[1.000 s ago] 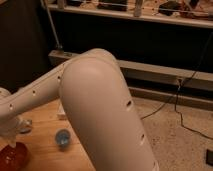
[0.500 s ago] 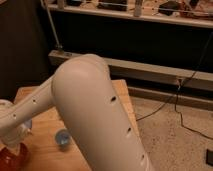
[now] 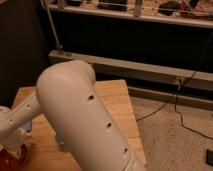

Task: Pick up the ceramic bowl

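The ceramic bowl (image 3: 7, 160) shows only as a glossy orange-red sliver at the bottom left corner, on the wooden table (image 3: 116, 100). My gripper (image 3: 11, 139) is at the lower left, just above the bowl, and the white wrist hides most of it. My thick white arm (image 3: 85, 120) fills the middle of the view and covers much of the table. A bit of the small blue cup (image 3: 60, 143) peeks out at the arm's left edge.
A grey metal rail (image 3: 150, 67) and dark shelving (image 3: 130, 30) stand behind the table. Black cables (image 3: 170, 102) run over the speckled floor to the right. The table's right edge is near the middle of the view.
My arm has swung further left and closer to the camera, uncovering more of the table's back and right side. The blue cup is now mostly hidden. The wrist has sunk closer to the bowl.
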